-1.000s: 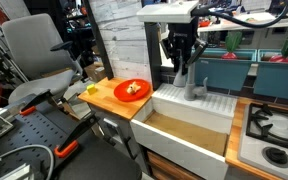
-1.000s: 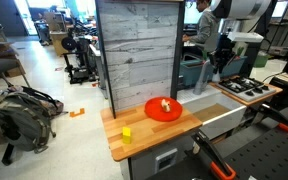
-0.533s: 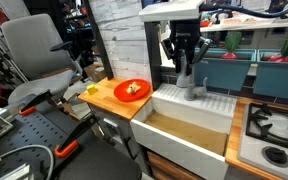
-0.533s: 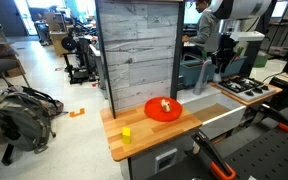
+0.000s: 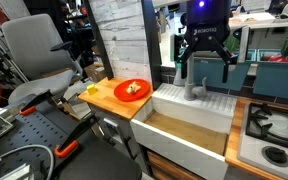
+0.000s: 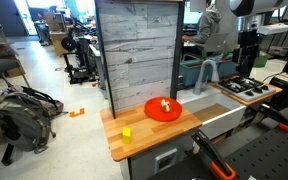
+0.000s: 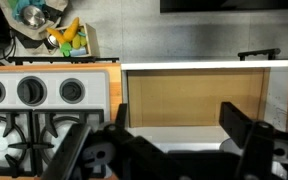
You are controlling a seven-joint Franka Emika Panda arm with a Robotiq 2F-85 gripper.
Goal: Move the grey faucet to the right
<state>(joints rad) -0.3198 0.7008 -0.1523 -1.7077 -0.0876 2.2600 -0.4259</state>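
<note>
Blur and the frame edge swallow most of the fingers in the wrist view. We see the gripper spread open and empty, hanging near the faucet, whose stem stands upright at the back of the sink. We cannot tell where its spout points. A wooden worktop adjoins, in a cluttered lab.

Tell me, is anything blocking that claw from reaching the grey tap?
Nothing visible does. In an exterior view the gripper hangs open beside the grey faucet, with only open air between them.
</note>
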